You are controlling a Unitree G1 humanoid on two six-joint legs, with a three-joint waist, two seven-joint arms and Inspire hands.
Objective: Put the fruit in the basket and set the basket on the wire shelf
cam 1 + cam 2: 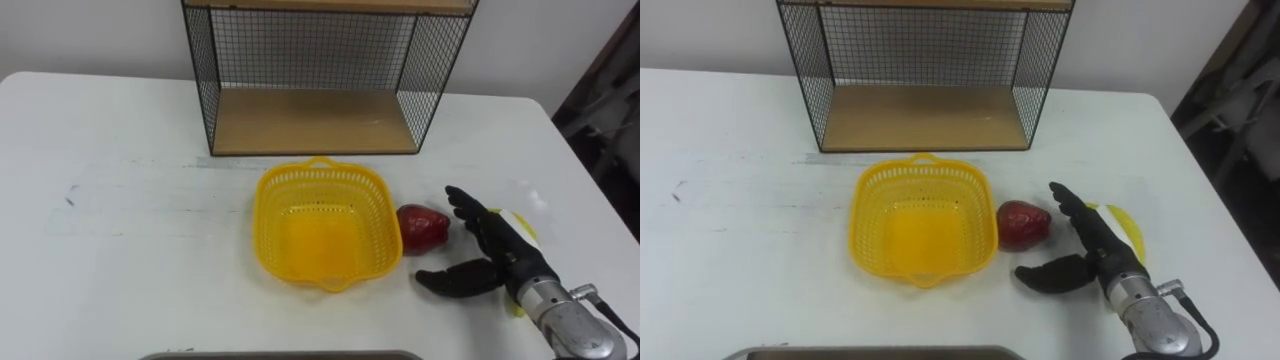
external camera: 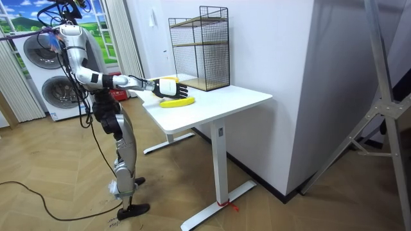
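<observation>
An empty yellow basket (image 1: pixel 320 225) sits on the white table (image 1: pixel 120 200) in front of the wire shelf (image 1: pixel 315 75). A red fruit (image 1: pixel 423 227) lies just right of the basket. My right hand (image 1: pixel 490 250) is open beside the fruit, fingers straight and thumb spread, not touching it. A yellow fruit (image 1: pixel 520 225), likely a banana, lies under and behind that hand, mostly hidden. In the room view the right hand (image 2: pixel 168 86) reaches over the yellow fruit.
The wire shelf (image 1: pixel 920 70) stands at the table's back with a wooden bottom board and an open front. A dark edge (image 1: pixel 280 354) shows at the bottom of the eye views. I stand at the table's end, near washing machines (image 2: pixel 45 70).
</observation>
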